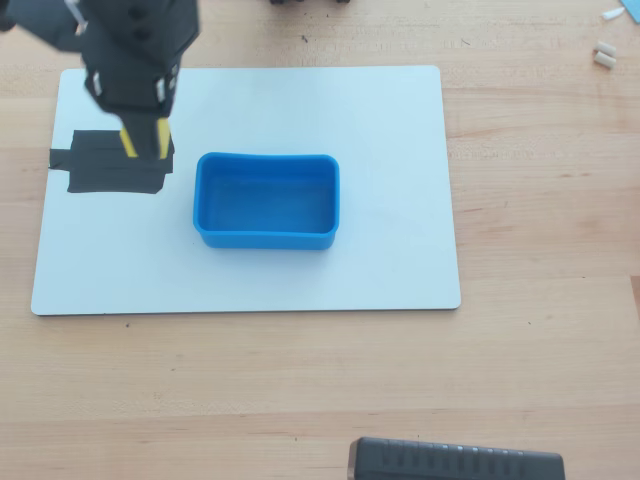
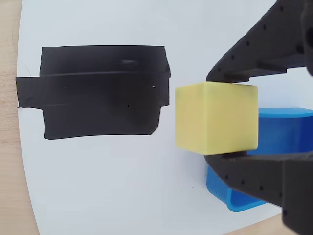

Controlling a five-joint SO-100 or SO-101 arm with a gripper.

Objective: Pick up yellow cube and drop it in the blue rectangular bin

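In the wrist view my gripper (image 2: 216, 118) is shut on the yellow cube (image 2: 217, 117), with one black finger (image 2: 254, 58) above it and one below, and holds it above the white board. In the overhead view the gripper (image 1: 145, 138) hangs over the black tape patch at the board's left, and bits of yellow (image 1: 129, 141) show beside the fingers. The blue rectangular bin (image 1: 265, 161) stands empty in the middle of the board, to the right of the gripper. Its corner (image 2: 281, 128) shows behind the cube in the wrist view.
A black tape patch (image 1: 100, 172) lies on the white board (image 1: 390, 140), left of the cube in the wrist view (image 2: 98, 93). The board rests on a wooden table. A dark object (image 1: 455, 462) sits at the front edge, and small white bits (image 1: 603, 55) at the far right.
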